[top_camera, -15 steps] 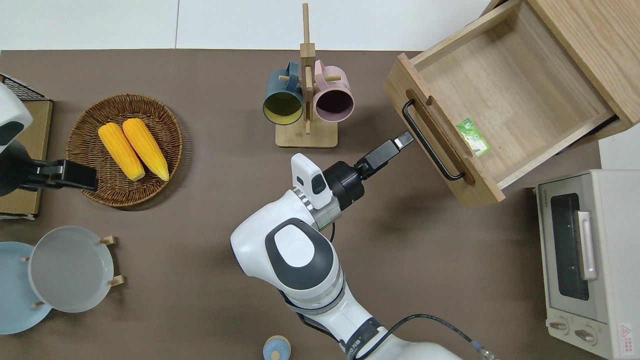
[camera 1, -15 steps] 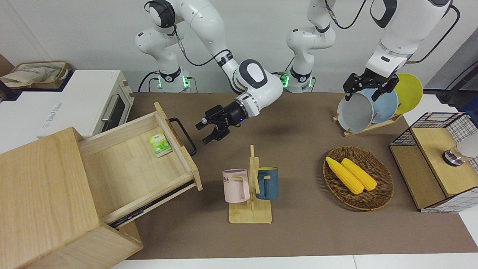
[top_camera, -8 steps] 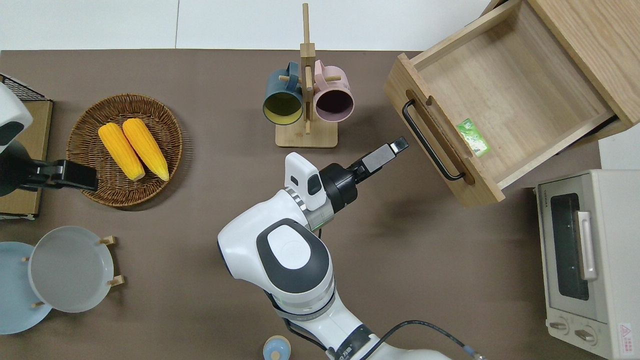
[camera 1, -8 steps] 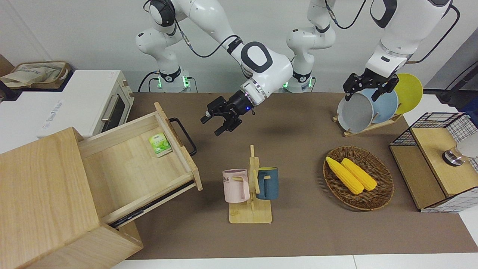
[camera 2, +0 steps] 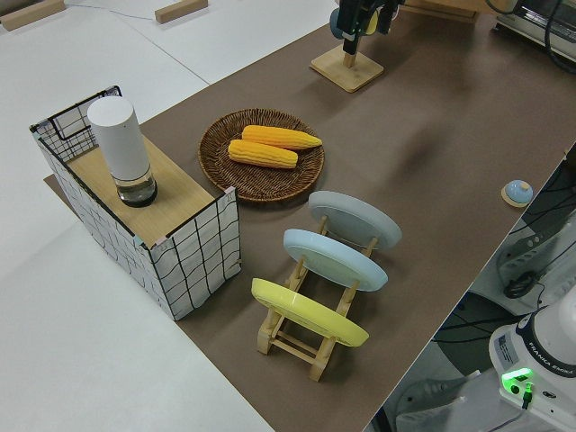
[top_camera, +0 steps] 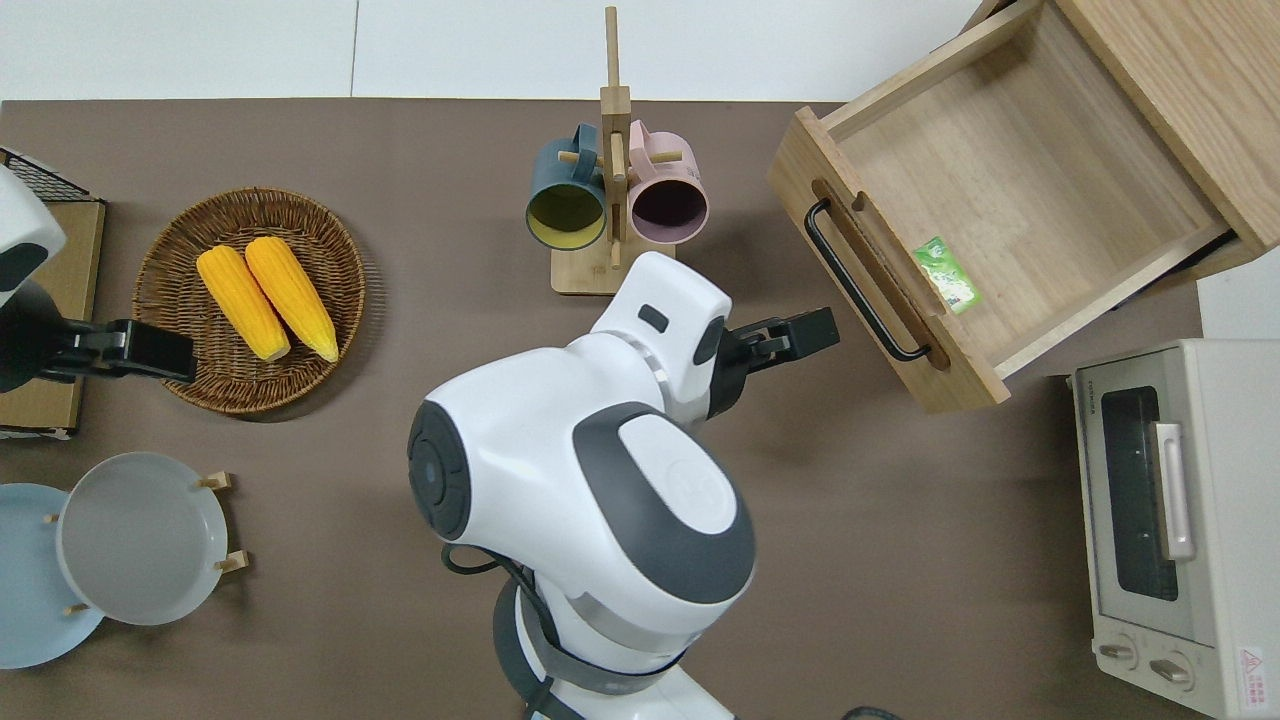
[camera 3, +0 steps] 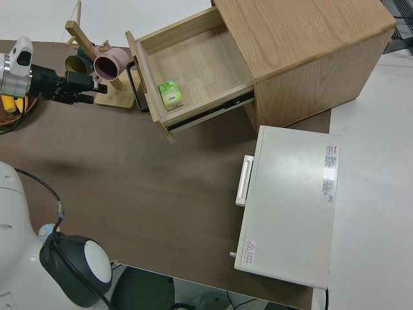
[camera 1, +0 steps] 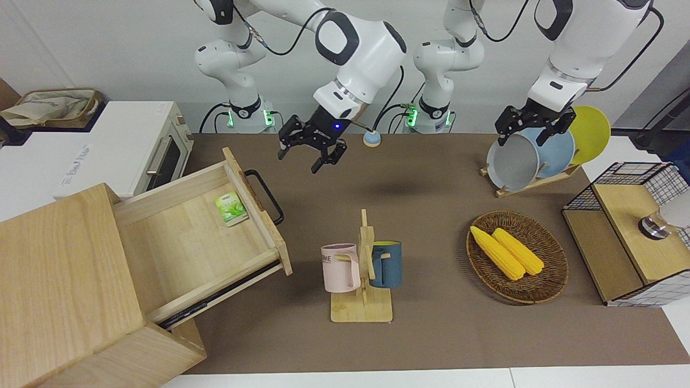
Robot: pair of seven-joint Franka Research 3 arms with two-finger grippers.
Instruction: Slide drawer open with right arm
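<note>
Overhead view: the right arm (top_camera: 590, 500) fills the lower centre of the frame, elbow raised, wrist bent toward the upper right.
Right gripper (camera 1: 314, 156): in the air over bare table mat, fingers spread, grasping nothing; apart from the black bar handle (top_camera: 860, 284).
Drawer (top_camera: 1000, 190): upper right of the overhead frame, pulled well out of the pale wooden box (camera 1: 64, 291); a small green packet (top_camera: 947, 274) lies inside against the front panel.
Open room: bare brown mat (top_camera: 880, 520) at the lower right, between drawer front, arm and toaster oven (top_camera: 1170, 520).
Mug rack (top_camera: 613, 200): upper centre, near the gripper.
Left arm: parked; its gripper (camera 1: 531, 123) stands open.
</note>
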